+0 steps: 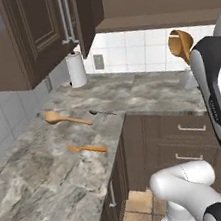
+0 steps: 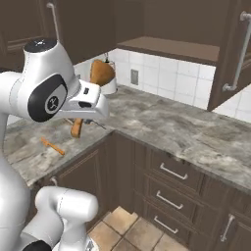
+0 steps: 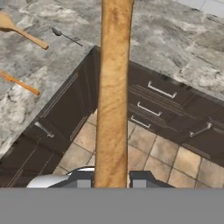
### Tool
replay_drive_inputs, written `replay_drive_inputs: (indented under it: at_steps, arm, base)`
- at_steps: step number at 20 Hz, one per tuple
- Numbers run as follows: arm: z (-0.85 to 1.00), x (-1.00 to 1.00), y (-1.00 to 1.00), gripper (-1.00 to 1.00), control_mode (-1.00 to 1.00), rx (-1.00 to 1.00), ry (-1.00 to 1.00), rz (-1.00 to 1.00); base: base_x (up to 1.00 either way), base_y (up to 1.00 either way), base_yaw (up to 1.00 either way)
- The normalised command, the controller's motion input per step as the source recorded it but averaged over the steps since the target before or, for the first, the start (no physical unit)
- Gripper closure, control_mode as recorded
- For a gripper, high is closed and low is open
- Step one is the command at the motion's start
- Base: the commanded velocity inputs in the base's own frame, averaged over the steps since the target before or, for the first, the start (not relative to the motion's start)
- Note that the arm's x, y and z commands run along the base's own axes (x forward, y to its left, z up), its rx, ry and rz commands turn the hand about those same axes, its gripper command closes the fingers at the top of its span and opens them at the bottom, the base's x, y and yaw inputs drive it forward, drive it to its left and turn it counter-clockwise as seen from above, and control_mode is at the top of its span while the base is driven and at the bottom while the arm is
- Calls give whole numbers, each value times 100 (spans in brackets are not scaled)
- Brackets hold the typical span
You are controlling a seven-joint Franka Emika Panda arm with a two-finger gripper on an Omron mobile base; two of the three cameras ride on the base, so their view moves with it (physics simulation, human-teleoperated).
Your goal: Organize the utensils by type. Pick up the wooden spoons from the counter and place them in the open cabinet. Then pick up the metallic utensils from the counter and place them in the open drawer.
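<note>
My gripper [image 3: 111, 180] is shut on the handle of a tan wooden spoon [image 3: 113, 87], held high in the air. Its round bowl [image 1: 180, 44] points up, just below the open cabinet shelf [image 1: 159, 20]; from the right I see the spoon [image 2: 101, 72] slanting behind the hand. A second wooden spoon [image 1: 58, 117] lies on the marbled counter [image 1: 50, 162]. Close to it lie a thin dark utensil [image 1: 103, 112] and a slim orange one [image 1: 88, 148], both near the counter's inner corner edge. The open drawer is out of view.
A paper towel roll [image 1: 77, 69] stands at the back wall. The cabinet's door [image 2: 235, 54] hangs open at the right. Closed lower drawers [image 2: 171, 171] and a tiled floor [image 3: 144, 148] lie below the counter edge.
</note>
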Motion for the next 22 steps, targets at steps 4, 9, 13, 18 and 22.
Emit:
replay_drive_inputs:
  at_steps: [4,9,13,18,22]
  arm:
    - [0,0,0,100,100,0,0,0]
    - [0,0,0,100,100,0,0,0]
    - [0,0,0,100,100,0,0,0]
    - [0,0,0,100,100,0,0,0]
    - [0,0,0,100,100,0,0,0]
  base:
    - [0,-5,-42]
    - [8,0,-34]
    - [29,0,-33]
    - [45,0,-21]
    - [75,0,-1]
